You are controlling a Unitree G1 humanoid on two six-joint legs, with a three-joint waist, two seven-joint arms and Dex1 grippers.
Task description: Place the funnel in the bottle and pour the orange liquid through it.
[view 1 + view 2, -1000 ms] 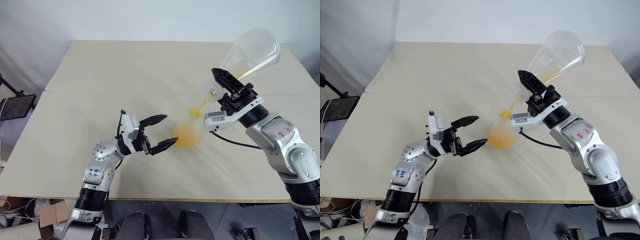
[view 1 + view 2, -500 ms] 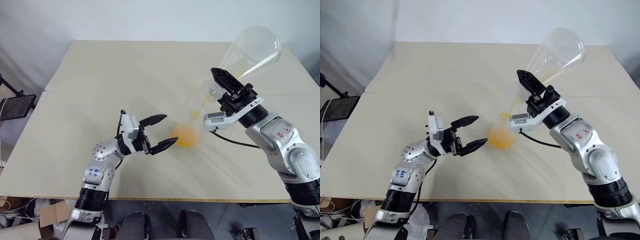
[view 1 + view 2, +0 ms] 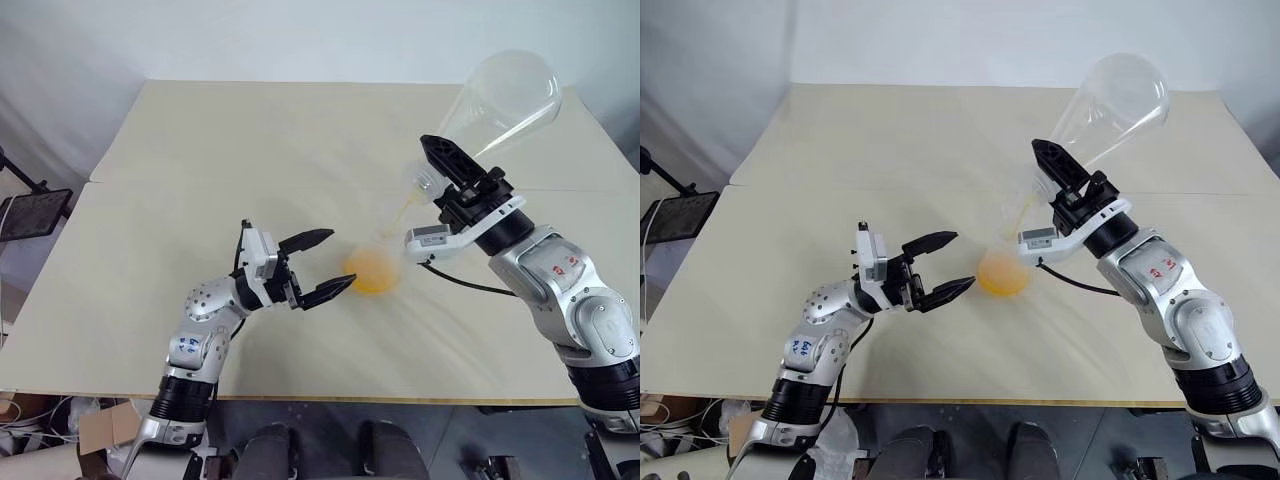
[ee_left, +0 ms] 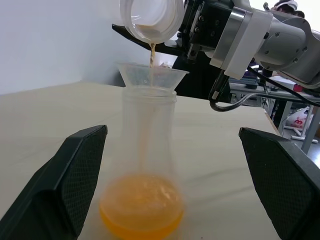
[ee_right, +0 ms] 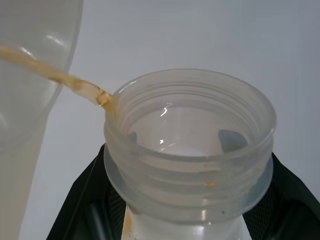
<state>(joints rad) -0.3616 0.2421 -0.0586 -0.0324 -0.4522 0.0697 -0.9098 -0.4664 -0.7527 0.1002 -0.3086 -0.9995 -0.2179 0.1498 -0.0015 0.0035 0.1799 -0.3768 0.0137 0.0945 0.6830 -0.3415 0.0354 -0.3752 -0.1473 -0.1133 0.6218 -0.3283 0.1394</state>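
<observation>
The right hand (image 3: 447, 172) is clamped on the neck of a tipped flask (image 3: 498, 101), from which a thin orange liquid (image 4: 151, 54) stream falls into the funnel (image 4: 151, 76). The funnel sits in the bottle (image 4: 148, 145), upright on the surface (image 3: 200, 150) with orange pooled at its base. The left hand (image 3: 322, 267) waits just beside it, fingers spread wide and empty.

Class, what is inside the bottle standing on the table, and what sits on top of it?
Orange liquid pools at the bottom of the bottle. The funnel sits in its neck; its spout is hard to see.

Beige table (image 3: 250, 140), seam across; pale wall (image 3: 300, 40); possibly cables (image 3: 20, 410) on floor.
</observation>
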